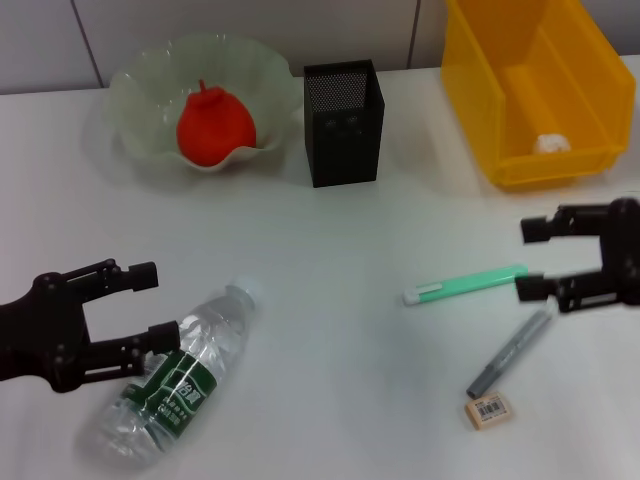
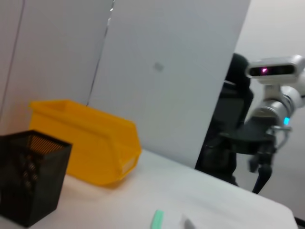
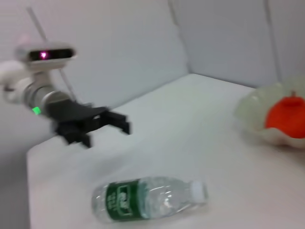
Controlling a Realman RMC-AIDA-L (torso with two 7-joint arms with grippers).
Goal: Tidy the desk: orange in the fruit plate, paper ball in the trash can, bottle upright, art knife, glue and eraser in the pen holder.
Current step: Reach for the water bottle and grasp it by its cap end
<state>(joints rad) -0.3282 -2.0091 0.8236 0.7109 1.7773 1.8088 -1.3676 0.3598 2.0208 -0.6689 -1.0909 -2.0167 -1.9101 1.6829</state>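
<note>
1. Bottle (image 1: 178, 385) lies flat on the tabletop, well in front of the plate (image 1: 135, 90).
2. Left hand (image 1: 148, 302) released, beside its label; close mid-body, then tip upright.
3. Right hand (image 1: 530, 260) released, moving.

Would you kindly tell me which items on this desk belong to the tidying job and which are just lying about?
Part of the job: orange, fruit plate, paper ball, trash can, bottle, eraser, pen holder, green stick, grey tool.
Lying about: nothing visible.
</note>
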